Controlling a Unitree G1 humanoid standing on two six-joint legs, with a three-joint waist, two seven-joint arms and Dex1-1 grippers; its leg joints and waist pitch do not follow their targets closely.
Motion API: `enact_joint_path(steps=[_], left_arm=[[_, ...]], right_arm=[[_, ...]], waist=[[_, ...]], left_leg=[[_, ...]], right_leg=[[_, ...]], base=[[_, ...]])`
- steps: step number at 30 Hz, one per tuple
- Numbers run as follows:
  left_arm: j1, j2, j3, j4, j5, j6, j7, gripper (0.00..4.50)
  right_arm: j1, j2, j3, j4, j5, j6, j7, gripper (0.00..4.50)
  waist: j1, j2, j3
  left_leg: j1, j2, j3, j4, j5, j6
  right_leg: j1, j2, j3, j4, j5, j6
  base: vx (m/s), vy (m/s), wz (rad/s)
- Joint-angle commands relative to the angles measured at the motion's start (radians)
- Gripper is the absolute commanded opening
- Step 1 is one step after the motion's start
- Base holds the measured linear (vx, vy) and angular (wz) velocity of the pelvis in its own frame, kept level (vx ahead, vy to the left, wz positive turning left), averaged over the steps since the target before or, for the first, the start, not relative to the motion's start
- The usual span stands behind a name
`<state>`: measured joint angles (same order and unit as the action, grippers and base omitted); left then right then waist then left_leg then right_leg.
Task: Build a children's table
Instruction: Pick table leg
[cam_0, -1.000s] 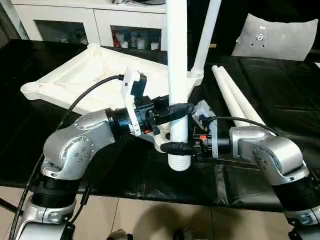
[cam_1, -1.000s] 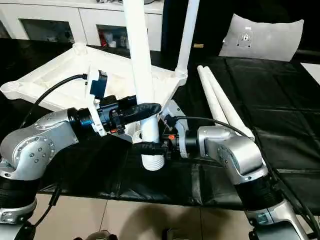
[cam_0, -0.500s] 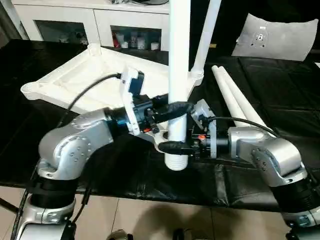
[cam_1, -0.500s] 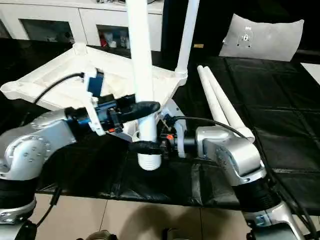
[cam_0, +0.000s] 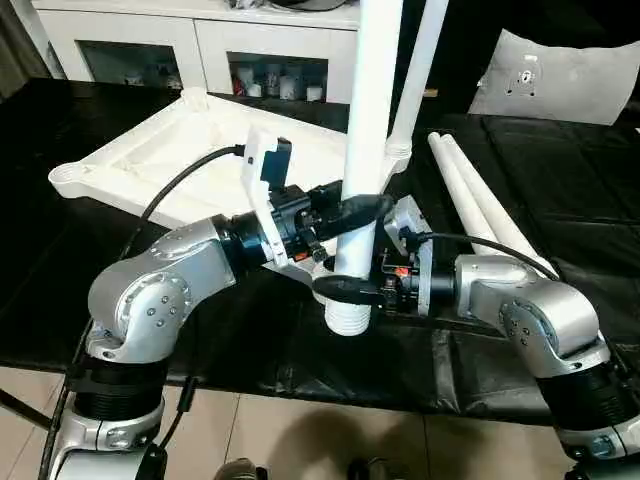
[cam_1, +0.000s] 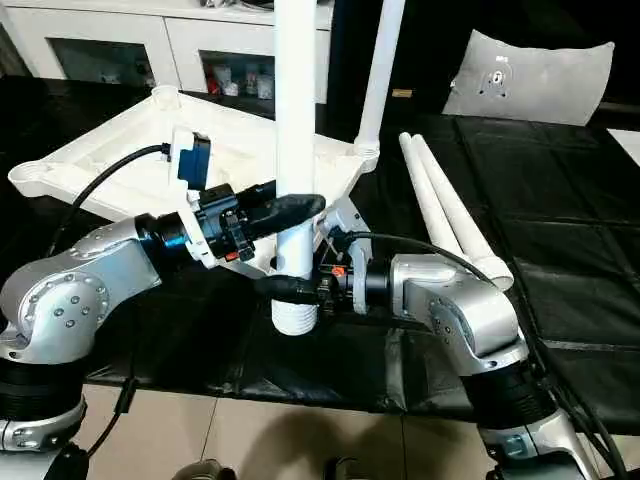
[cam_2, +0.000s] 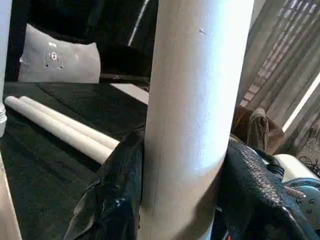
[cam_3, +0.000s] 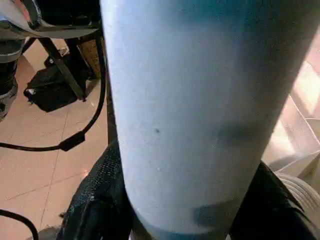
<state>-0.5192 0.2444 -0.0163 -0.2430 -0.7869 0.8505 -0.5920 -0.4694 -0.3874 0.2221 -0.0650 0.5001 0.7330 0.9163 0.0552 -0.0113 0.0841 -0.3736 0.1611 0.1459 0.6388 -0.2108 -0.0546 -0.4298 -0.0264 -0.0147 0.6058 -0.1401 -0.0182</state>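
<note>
Both arms on one long round tapered white plastic leg (cam_0: 372, 110), held nearly upright, leaning slightly, above the near edge of the black-covered table (cam_0: 560, 220). Left gripper (cam_0: 352, 213) clamps it higher up, black fingers (cam_2: 120, 200) pressed on both sides; right gripper (cam_0: 348, 290) clamps it just above the ribbed threaded end (cam_0: 346, 318), which hangs free over the table edge. White rectangular plastic tabletop (cam_0: 190, 150) lies upside down behind the arms, ribbed underside up, round corner sockets showing. A second leg (cam_0: 420, 60) stands upright in the far right corner socket (cam_0: 392, 152). Two more white legs (cam_0: 480, 205) lie side by side on the black cover to the right, touching. White cabinet (cam_0: 200, 45) and grey cushion-like panel (cam_0: 565, 75) at the back
</note>
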Motion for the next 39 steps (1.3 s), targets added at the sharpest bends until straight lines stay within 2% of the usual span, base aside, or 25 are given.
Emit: enact_joint_path(steps=[1, 4, 8, 11, 13, 16, 19, 23, 24, 25, 26, 27, 28, 29, 30, 32, 34, 36, 37, 38, 39], left_arm=[[-0.017, -0.024, -0.042, -0.08, -0.082, 0.009, -0.09, 2.53], [0.01, 0.012, -0.048, -0.071, -0.065, -0.007, -0.136, 2.53], [0.068, 0.045, -0.071, -0.068, -0.039, -0.038, -0.194, 2.53], [0.167, 0.027, -0.09, -0.058, -0.038, -0.083, -0.244, 2.53], [0.176, 0.027, -0.096, -0.055, -0.031, -0.092, -0.247, 2.53], [0.224, 0.023, -0.138, -0.039, 0.009, -0.143, -0.272, 2.53], [0.239, 0.014, -0.142, -0.027, 0.022, -0.171, -0.275, 2.53], [0.258, -0.04, -0.11, 0.002, 0.064, -0.267, -0.24, 2.64], [0.268, -0.081, -0.079, 0.015, 0.04, -0.285, -0.214, 2.83], [0.279, -0.126, -0.048, 0.021, 0.012, -0.308, -0.192, 3.01], [0.282, -0.14, -0.039, 0.022, 0.004, -0.316, -0.185, 3.01], [0.291, -0.175, -0.012, 0.023, -0.05, -0.31, -0.17, 3.01], [0.308, -0.211, 0.007, 0.021, -0.105, -0.304, -0.159, 3.14], [0.308, -0.211, 0.007, 0.021, -0.105, -0.304, -0.159, 3.14], [0.328, -0.219, -0.012, 0.014, -0.103, -0.305, -0.163, 3.42], [0.347, -0.215, -0.051, 0.01, -0.057, -0.314, -0.178, 3.51], [0.351, -0.22, -0.055, 0.014, -0.04, -0.322, -0.178, 3.75], [0.356, -0.241, -0.044, 0.018, -0.027, -0.342, -0.162, 3.85], [0.357, -0.244, -0.043, 0.018, -0.027, -0.344, -0.159, 3.97], [0.357, -0.258, -0.028, 0.02, -0.041, -0.349, -0.15, 3.97], [0.356, -0.294, 0.01, 0.02, -0.088, -0.358, -0.12, 4.18]], right_arm=[[0.006, 0.001, 0.028, 0.035, -0.06, -0.009, -0.042, 1.91], [0.022, -0.017, 0.045, 0.028, -0.077, -0.049, -0.016, 1.91], [0.062, -0.024, 0.055, 0.013, -0.091, -0.085, -0.013, 1.91], [0.127, -0.019, 0.043, -0.022, -0.088, -0.113, -0.028, 1.91], [0.132, -0.018, 0.042, -0.025, -0.088, -0.117, -0.031, 1.91], [0.159, -0.016, 0.04, -0.037, -0.096, -0.142, -0.045, 1.91], [0.172, -0.016, 0.042, -0.047, -0.096, -0.147, -0.049, 1.91], [0.185, -0.013, 0.04, -0.056, -0.105, -0.154, -0.053, 1.91], [0.188, -0.01, 0.037, -0.058, -0.104, -0.154, -0.055, 1.91], [0.19, -0.01, 0.035, -0.06, -0.102, -0.154, -0.054, 1.91], [0.19, -0.01, 0.034, -0.061, -0.101, -0.153, -0.053, 1.91], [0.192, -0.01, 0.032, -0.062, -0.099, -0.153, -0.051, 1.91], [0.193, -0.009, 0.031, -0.063, -0.097, -0.155, -0.046, 1.91], [0.193, -0.009, 0.031, -0.063, -0.097, -0.155, -0.046, 1.91], [0.194, -0.009, 0.033, -0.065, -0.097, -0.157, -0.041, 1.91], [0.192, -0.009, 0.036, -0.071, -0.093, -0.159, -0.039, 1.91], [0.191, -0.01, 0.038, -0.072, -0.09, -0.161, -0.039, 1.91], [0.19, -0.004, 0.031, -0.073, -0.083, -0.163, -0.044, 1.91], [0.19, -0.003, 0.029, -0.073, -0.082, -0.163, -0.045, 1.91], [0.19, 0.007, 0.017, -0.074, -0.072, -0.162, -0.053, 1.91], [0.19, 0.028, -0.009, -0.077, -0.046, -0.152, -0.07, 1.91]], waist=[[0.003, 0.0, -0.081], [0.002, -0.001, -0.08], [0.001, 0.001, -0.079], [-0.002, 0.001, -0.075], [-0.004, -0.001, -0.073], [-0.009, -0.002, -0.069], [-0.012, -0.003, -0.069], [-0.022, 0.001, -0.072], [-0.023, 0.003, -0.073], [-0.025, 0.0, -0.071], [-0.025, 0.0, -0.07], [-0.026, -0.006, -0.071], [-0.025, -0.005, -0.072], [-0.025, -0.006, -0.071], [-0.025, -0.007, -0.069], [-0.026, -0.007, -0.066], [-0.028, -0.009, -0.067], [-0.029, -0.01, -0.068], [-0.029, -0.007, -0.065], [-0.03, -0.007, -0.066], [-0.031, -0.012, -0.067]], left_leg=[[0.001, 0.037, -0.006, -0.073, -0.121, 0.008], [0.003, 0.038, -0.006, -0.074, -0.13, 0.006], [0.003, 0.04, -0.006, -0.077, -0.14, 0.007], [0.003, 0.042, -0.006, -0.081, -0.163, 0.006], [0.002, 0.042, -0.007, -0.082, -0.178, 0.008], [0.006, 0.039, -0.008, -0.081, -0.218, 0.009], [0.005, 0.038, -0.01, -0.082, -0.223, 0.011], [0.002, 0.043, -0.012, -0.086, -0.224, 0.013], [0.001, 0.044, -0.012, -0.086, -0.226, 0.015], [0.002, 0.044, -0.011, -0.086, -0.234, 0.017], [0.003, 0.043, -0.01, -0.085, -0.239, 0.017], [0.002, 0.041, -0.009, -0.084, -0.242, 0.019], [0.002, 0.04, -0.007, -0.08, -0.233, 0.019], [0.001, 0.041, -0.007, -0.081, -0.232, 0.021], [0.006, 0.041, -0.007, -0.081, -0.244, 0.025], [0.006, 0.042, -0.009, -0.084, -0.259, 0.03], [0.006, 0.041, -0.009, -0.082, -0.261, 0.027], [0.008, 0.041, -0.01, -0.082, -0.263, 0.024], [0.009, 0.041, -0.011, -0.083, -0.269, 0.023], [0.009, 0.041, -0.011, -0.083, -0.269, 0.022], [0.008, 0.043, -0.011, -0.084, -0.268, 0.022]], right_leg=[[0.066, -0.078, 0.032, -0.077, -0.407, -0.134], [0.063, -0.079, 0.032, -0.079, -0.434, -0.118], [0.061, -0.079, 0.033, -0.081, -0.437, -0.115], [0.058, -0.078, 0.033, -0.085, -0.465, -0.108], [0.058, -0.079, 0.033, -0.088, -0.489, -0.099], [0.051, -0.079, 0.03, -0.102, -0.59, -0.062], [0.049, -0.079, 0.029, -0.106, -0.61, -0.047], [0.052, -0.079, 0.026, -0.106, -0.569, -0.06], [0.055, -0.079, 0.025, -0.103, -0.544, -0.073], [0.055, -0.08, 0.025, -0.105, -0.541, -0.081], [0.055, -0.08, 0.025, -0.106, -0.545, -0.085], [0.057, -0.081, 0.025, -0.109, -0.559, -0.085], [0.057, -0.084, 0.026, -0.106, -0.56, -0.093], [0.057, -0.084, 0.026, -0.109, -0.565, -0.096], [0.051, -0.079, 0.025, -0.113, -0.582, -0.088], [0.05, -0.078, 0.023, -0.117, -0.626, -0.06], [0.05, -0.08, 0.021, -0.121, -0.653, -0.043], [0.049, -0.079, 0.019, -0.122, -0.662, -0.033], [0.047, -0.079, 0.019, -0.124, -0.666, -0.032], [0.048, -0.08, 0.018, -0.124, -0.665, -0.033], [0.05, -0.081, 0.016, -0.124, -0.651, -0.043]], base=[[0.0, 0.0, 0.0], [0.0, 0.0, 0.0], [0.0, 0.0, 0.0], [0.0, 0.0, 0.0], [0.0, 0.0, 0.0], [0.0, 0.0, 0.0], [0.0, 0.0, 0.0], [0.0, 0.0, 0.0], [0.0, 0.0, 0.0], [0.0, 0.0, 0.0], [0.0, 0.0, 0.0], [0.0, 0.0, 0.0], [0.0, 0.0, 0.0], [0.0, 0.0, 0.0], [0.0, 0.0, 0.0], [0.0, 0.0, 0.0], [0.0, 0.0, 0.0], [0.0, 0.0, 0.0], [0.0, 0.0, 0.0], [0.0, 0.0, 0.0], [0.0, 0.0, 0.0]])
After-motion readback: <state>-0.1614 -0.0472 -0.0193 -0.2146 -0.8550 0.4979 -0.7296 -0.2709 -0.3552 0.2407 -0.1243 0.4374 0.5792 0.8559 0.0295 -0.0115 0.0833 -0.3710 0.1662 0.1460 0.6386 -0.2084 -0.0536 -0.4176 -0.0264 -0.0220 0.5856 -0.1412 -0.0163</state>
